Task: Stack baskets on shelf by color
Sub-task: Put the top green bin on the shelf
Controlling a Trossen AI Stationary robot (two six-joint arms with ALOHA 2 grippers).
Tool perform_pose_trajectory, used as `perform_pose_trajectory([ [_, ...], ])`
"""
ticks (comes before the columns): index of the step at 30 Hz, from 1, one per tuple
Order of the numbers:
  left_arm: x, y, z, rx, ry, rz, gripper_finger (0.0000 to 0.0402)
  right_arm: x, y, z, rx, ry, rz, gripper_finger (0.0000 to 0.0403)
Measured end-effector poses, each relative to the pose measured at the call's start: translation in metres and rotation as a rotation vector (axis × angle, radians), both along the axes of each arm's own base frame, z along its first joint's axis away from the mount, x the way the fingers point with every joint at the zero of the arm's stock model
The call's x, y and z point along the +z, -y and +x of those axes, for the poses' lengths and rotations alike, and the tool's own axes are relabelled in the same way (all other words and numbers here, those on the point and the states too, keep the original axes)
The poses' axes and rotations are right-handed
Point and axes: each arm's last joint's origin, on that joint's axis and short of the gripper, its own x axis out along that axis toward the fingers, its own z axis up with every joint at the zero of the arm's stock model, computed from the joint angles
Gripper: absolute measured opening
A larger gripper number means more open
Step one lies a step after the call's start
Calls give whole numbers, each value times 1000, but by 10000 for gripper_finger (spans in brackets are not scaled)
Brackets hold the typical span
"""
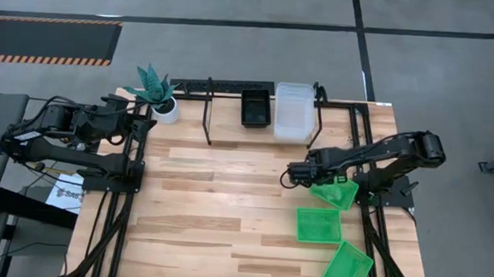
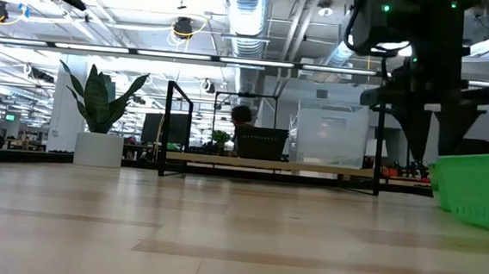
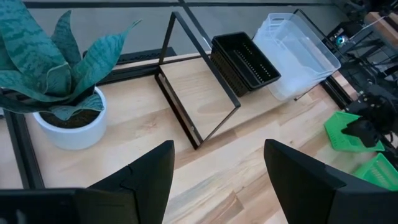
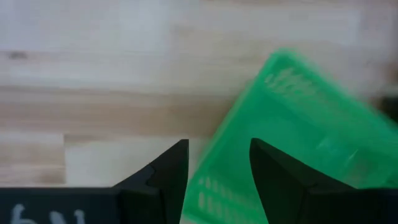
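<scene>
Currently: right pincer (image 4: 217,171) part open around the rim of one green basket (image 1: 335,194), near the desk's (image 1: 218,197) right edge, basket tilted, its wall between the dark fingers (image 4: 166,171) in the right wrist view. Rim grip judged sensible: shallow tray, thin wall, nothing else to hold.

Two more green baskets, one (image 1: 317,225) just in front of that one, the other (image 1: 347,269) by the front right corner, both flat on the desk, apart from each other. Not yet stacked.

Shelf (image 1: 231,120) along the far edge. Black basket stack (image 1: 256,108) and clear basket stack (image 1: 293,111) side by side on its right half; number in each stack cannot be told. Left bay of shelf (image 3: 202,93) bare, presumably reserved for green.

Left pincer (image 3: 217,177) open, holding nothing, parked high at far left by the white plant pot (image 1: 165,109), looking across toward the shelf. Waiting, out of the right arm's path.

Progress judged roughly two-thirds; green colour remaining.
</scene>
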Motion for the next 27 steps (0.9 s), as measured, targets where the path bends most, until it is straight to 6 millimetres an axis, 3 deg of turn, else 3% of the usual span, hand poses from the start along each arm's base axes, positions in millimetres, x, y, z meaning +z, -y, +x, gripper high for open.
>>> perform_pose_trajectory([
  [10, 0, 0, 0, -4, -3, 1, 236, -29, 1, -8, -54, 33, 0, 155],
  [17, 0, 0, 0, -16, -15, 16, 236, -29, 3, -2, -31, 85, 2, 32],
  [19, 0, 0, 0, -18, -18, 19, 236, -29, 2, 0, -2, 102, 9, 14],
  [23, 0, 0, 0, -25, -25, 25, 236, -19, 0, 8, 53, 140, 78, 13],
  [27, 0, 0, 0, -26, -25, 25, 236, 15, -4, 25, 164, 278, 115, 9],
])
